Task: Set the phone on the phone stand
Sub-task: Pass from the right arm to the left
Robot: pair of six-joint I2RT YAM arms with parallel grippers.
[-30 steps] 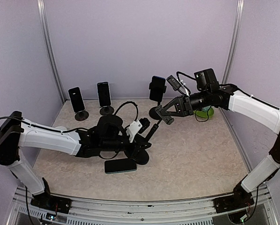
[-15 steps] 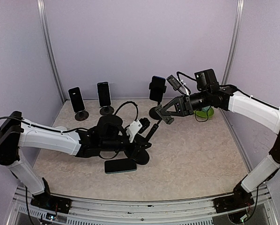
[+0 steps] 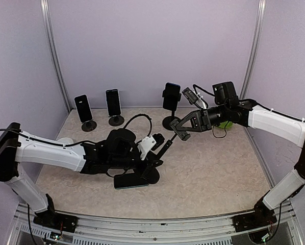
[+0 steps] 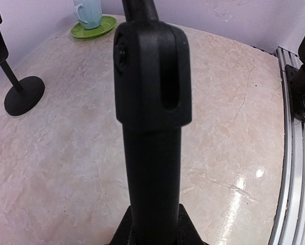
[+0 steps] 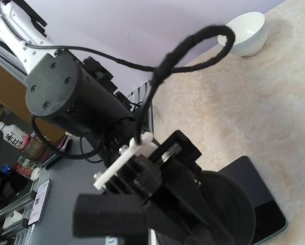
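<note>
Phone (image 3: 131, 180) lies flat on the table (image 3: 219, 173) just beside the stand (image 3: 166, 147), untouched, as the left gripper (image 3: 153, 163) clamps it low down and the right gripper (image 3: 183, 131) pinches its top, seemingly 2 arms steadying and angling it before loading.

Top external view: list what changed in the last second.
The left hand, gripping the black phone stand, slid it slightly nearer. The right hand dipped a little toward its top. The dark flat phone and three mounted phones behind stayed put.
</note>
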